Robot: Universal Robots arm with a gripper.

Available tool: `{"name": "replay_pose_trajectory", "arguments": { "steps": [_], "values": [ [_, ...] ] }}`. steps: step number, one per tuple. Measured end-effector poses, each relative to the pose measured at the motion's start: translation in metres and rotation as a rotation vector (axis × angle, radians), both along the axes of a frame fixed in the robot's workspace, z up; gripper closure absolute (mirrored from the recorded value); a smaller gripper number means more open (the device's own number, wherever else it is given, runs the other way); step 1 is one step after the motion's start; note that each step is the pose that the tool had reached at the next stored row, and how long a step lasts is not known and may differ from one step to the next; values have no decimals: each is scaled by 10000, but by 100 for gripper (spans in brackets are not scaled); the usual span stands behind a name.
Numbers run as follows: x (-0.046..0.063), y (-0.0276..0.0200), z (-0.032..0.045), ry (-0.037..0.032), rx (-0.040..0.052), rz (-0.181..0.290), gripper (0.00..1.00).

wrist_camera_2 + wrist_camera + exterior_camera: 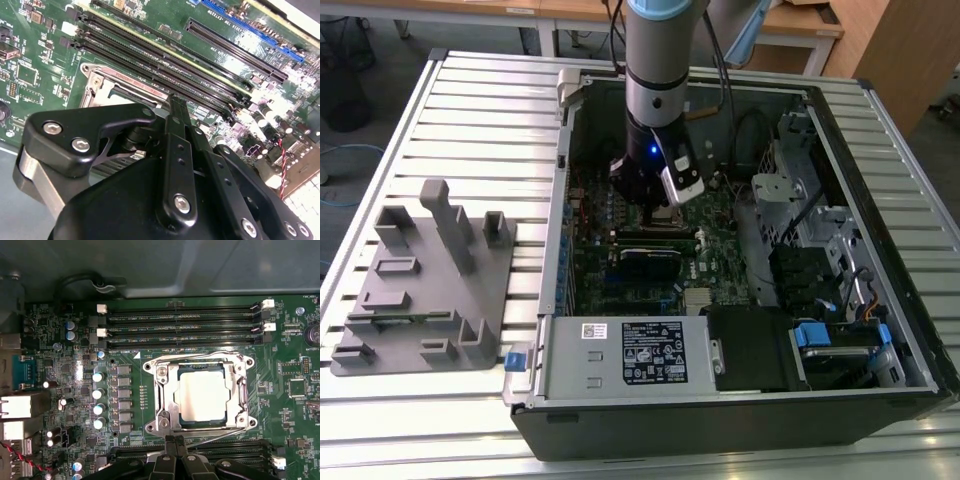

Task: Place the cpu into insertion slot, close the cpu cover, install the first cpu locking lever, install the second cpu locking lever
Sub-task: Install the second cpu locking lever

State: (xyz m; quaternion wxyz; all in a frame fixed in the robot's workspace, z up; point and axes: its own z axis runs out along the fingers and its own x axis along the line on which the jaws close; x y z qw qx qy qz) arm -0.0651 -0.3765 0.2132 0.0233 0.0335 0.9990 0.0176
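In the first wrist view the cpu [202,396], a silver-grey square, lies flat in the insertion slot [226,371], whose dark rim shows around it. The cpu cover [165,401], a silver frame with a window, lies down over the chip's edges. Thin metal lever rods run along the frame's far side [200,356] and near side [220,434]. My gripper [175,441] is shut, its fingertips together at the socket's near edge, by the near rod. In the second wrist view the gripper [175,102] stands just beside the cover [100,82]. The gripper [655,200] hangs inside the case.
Long black memory slots [180,317] run past the socket on its far side, and more [160,60] lie beside it. A blue card slot [240,22] sits further off. The power supply [620,355] and drive cage [810,265] crowd the case. A grey fixture [430,280] stands at the exterior view's left.
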Motion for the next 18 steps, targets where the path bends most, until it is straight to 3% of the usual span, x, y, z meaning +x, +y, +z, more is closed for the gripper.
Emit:
{"name": "replay_pose_trajectory", "arguments": {
  "steps": [5,18],
  "values": [
    [-3,0,-43,0,0,-1,89],
    [-47,-1,-57,-6,-3,-1,89]
  ]
}}
